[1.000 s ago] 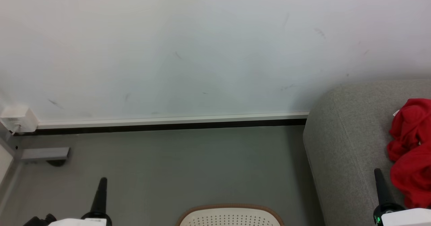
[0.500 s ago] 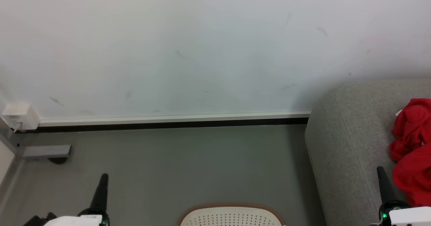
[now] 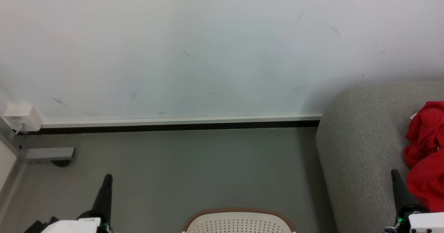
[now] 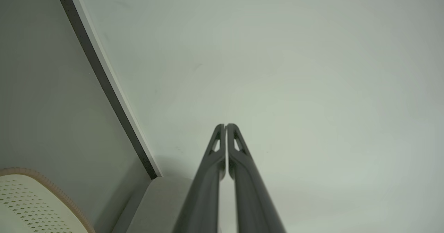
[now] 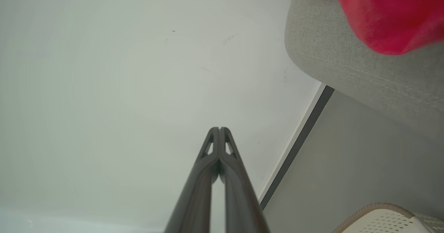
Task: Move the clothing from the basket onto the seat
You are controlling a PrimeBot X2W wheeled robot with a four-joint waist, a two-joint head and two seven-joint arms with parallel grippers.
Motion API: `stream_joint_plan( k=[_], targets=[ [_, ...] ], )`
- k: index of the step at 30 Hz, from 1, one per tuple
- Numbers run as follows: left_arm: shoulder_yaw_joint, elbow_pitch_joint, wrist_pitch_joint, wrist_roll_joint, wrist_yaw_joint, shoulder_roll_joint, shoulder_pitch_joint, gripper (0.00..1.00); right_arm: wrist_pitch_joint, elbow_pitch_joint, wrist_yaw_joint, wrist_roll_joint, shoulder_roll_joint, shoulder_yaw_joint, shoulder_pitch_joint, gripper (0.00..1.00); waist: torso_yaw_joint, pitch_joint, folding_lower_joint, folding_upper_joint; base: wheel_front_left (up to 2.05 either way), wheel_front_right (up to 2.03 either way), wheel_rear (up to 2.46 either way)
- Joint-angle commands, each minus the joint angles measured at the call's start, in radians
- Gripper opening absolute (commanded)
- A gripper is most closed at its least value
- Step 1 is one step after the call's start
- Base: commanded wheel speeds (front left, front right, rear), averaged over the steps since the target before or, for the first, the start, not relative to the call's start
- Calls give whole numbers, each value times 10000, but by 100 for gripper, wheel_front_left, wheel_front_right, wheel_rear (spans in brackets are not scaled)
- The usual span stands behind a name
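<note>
At the far left, one small white box (image 3: pixel 20 116) sits low on the wall (image 3: pixel 208 52), above a grey bar (image 3: pixel 48 154) on the floor (image 3: pixel 190 163). The left pincer (image 3: pixel 108 178) points up over bare floor; its two fingers are pressed together and hold nothing. One cream basket (image 3: pixel 239 222) with a brown rim shows at the bottom middle, between the two pincers. One grey sofa (image 3: pixel 360 146) stands at the right. The right pincer (image 3: pixel 394 173) rises in front of the sofa, its two fingers likewise pressed together and empty. One heap of red clothing (image 3: pixel 425 149) lies on the sofa, just right of that pincer; how many garments it holds cannot be told.
</note>
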Motion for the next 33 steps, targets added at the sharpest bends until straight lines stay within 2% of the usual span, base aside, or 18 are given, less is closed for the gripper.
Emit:
stream_joint_plan(
  k=[1,22,33],
  targets=[
    [27,-29,82,-203,-82,88,-147,0,68,-88,-17,215,10,-95,-121,0,7,6,0,0,0,0,0],
    [37,10,458,-1711,-190,93,-308,0,446,-141,-21,1500,126,-414,-163,0,105,99,0,0,0,0,0],
    [36,8,464,-1695,-183,94,-303,0,458,-138,-21,1471,120,-412,-161,0,107,101,0,0,0,0,0]
  ],
)
